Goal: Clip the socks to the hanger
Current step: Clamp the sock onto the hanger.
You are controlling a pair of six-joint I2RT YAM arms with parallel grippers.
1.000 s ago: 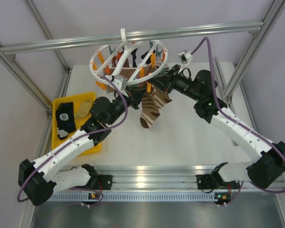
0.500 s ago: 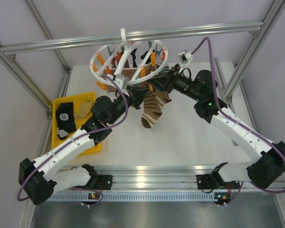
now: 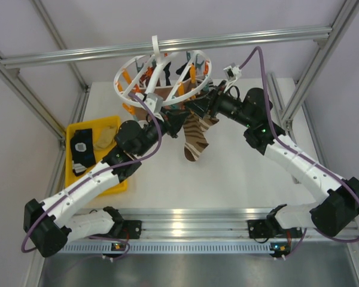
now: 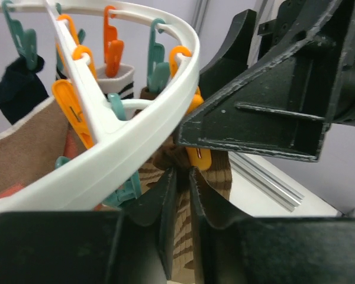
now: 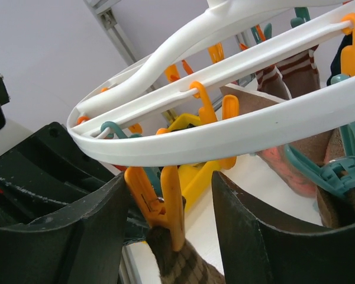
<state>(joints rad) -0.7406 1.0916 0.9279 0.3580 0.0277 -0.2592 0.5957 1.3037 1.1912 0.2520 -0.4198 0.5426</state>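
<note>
The white ring hanger (image 3: 161, 75) hangs from the top rail, with orange and teal clips under it. A brown-and-cream striped sock (image 3: 195, 136) dangles below its near right rim. In the right wrist view an orange clip (image 5: 165, 204) is closed on the sock's cuff (image 5: 180, 263). My right gripper (image 5: 171, 231) is open, its fingers (image 5: 100, 231) standing either side of that clip. My left gripper (image 4: 180, 180) is shut on the striped sock (image 4: 216, 177) just below the same orange clip (image 4: 198, 157). In the top view the two grippers meet under the rim, left (image 3: 175, 117), right (image 3: 197, 106).
Other socks hang from the ring: a brown one (image 3: 161, 92) and a black one (image 4: 18, 89). A yellow tray (image 3: 116, 182) at the left holds a black sock (image 3: 81, 149) and a tan sock (image 3: 105, 136). Aluminium frame posts stand at both sides.
The striped sock has shifted slightly to the right under the ring. The right gripper has opened under the rim.
</note>
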